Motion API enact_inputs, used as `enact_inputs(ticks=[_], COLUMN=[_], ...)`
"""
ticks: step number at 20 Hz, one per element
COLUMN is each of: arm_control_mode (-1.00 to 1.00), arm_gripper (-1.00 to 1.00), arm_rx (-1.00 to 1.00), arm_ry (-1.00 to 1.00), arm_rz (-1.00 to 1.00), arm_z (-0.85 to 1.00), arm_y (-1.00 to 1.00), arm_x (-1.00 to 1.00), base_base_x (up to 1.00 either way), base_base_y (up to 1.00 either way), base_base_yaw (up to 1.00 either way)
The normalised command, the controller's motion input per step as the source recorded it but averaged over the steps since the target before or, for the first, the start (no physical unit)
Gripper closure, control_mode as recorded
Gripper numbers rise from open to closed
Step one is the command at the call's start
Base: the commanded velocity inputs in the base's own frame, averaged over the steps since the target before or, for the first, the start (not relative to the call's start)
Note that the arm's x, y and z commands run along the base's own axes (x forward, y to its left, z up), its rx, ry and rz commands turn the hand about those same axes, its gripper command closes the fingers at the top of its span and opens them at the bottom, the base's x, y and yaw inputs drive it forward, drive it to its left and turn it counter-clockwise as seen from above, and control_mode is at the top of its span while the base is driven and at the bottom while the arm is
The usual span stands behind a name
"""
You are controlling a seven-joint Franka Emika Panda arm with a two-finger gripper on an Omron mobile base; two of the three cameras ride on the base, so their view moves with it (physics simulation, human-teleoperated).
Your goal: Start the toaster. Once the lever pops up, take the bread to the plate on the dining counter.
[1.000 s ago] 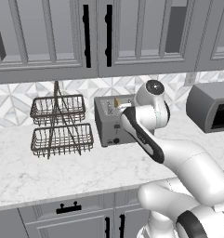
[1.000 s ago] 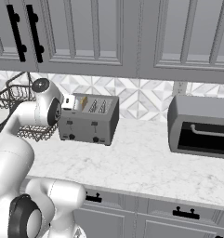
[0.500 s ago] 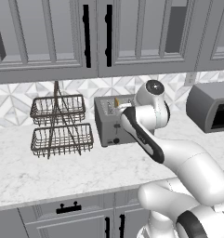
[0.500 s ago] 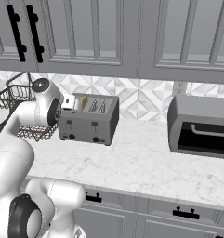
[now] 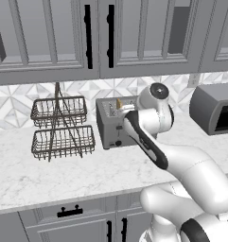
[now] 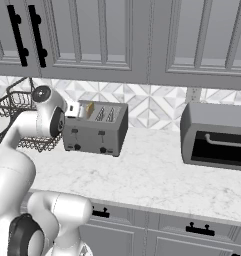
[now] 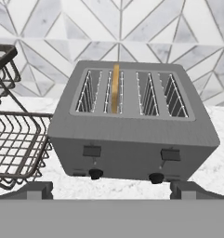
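While the wide-open end effector (image 7: 111,188) faces the toaster (image 7: 132,139), a wire basket (image 7: 16,144) crowds its left; bread (image 7: 115,88) sits beyond.

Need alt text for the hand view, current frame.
A grey four-slot toaster sits on a white marble counter, seen from above its front, with a bread slice standing in the second slot from the left. A dark wire basket stands at its left; the open gripper faces the toaster's levers and knobs.
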Motion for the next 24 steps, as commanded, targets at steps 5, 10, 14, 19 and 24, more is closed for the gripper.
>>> enact_inputs(ticks=[5, 10, 14, 19, 24], arm_control_mode=[-1.00, -1.00, -1.00, -1.00, -1.00], arm_gripper=[-1.00, -1.00, -1.00, -1.00, -1.00], arm_rx=[-0.04, 0.00, 0.00, 0.00, 0.00], arm_ry=[-0.07, -0.01, 0.03, 0.05, -0.01], arm_rz=[0.00, 0.00, 0.00, 0.00, 0.00], arm_z=[0.07, 0.12, 0.11, 0.01, -0.04], arm_y=[0.00, 0.00, 0.00, 0.00, 0.00], arm_x=[0.00, 0.03, 0.16, 0.28, 0.13], base_base_x=[0.00, 0.00, 0.00, 0.00, 0.00], base_base_y=[0.00, 0.00, 0.00, 0.00, 0.00], base_base_yaw=[0.00, 0.00, 0.00, 0.00, 0.00])
